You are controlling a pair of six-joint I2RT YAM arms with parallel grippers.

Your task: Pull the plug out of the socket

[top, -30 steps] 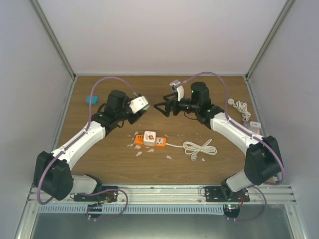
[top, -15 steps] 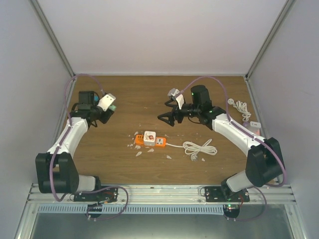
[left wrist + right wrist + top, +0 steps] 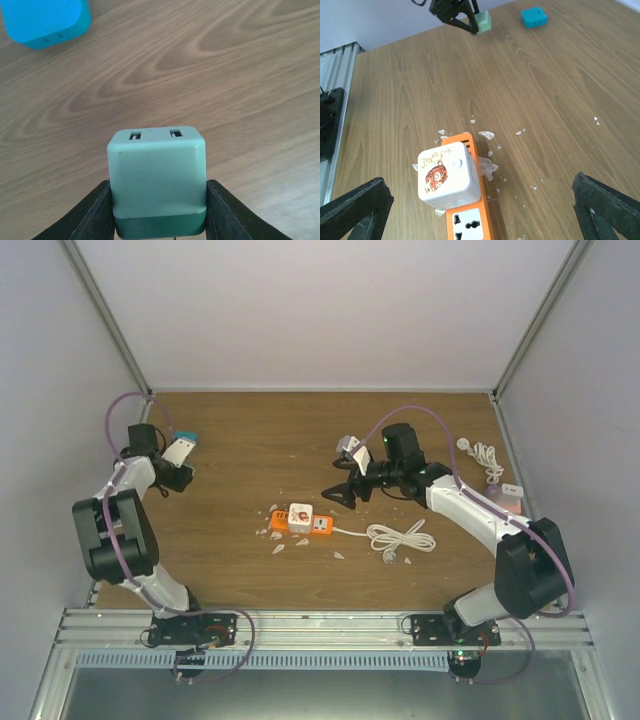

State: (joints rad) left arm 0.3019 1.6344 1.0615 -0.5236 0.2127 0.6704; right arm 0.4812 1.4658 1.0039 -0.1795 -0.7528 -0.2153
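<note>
Green plug (image 3: 156,175): off the socket, pinched by its two sides in my left gripper (image 3: 157,212), with two small slots on the face pointing away from me.
Where it was: over the far left of the table (image 3: 260,435), near the blue block (image 3: 45,20) and well apart from the power strip (image 3: 320,526). It was clear of the wood.
Left gripper: closed on the green plug, a black finger (image 3: 92,215) pressed to each side.
Right gripper (image 3: 340,494): spread wide and holding nothing, poised above the power strip, with its fingers (image 3: 355,210) at either edge of my wrist view.
White plug (image 3: 445,175): a cube with a tiger sticker, seated in the orange power strip, just beside an uncovered socket (image 3: 467,222).
Cord (image 3: 400,538): white, running from the power strip to a loose coil on its right.
Chips (image 3: 485,135): small white flecks lay scattered on the wood around the power strip.
</note>
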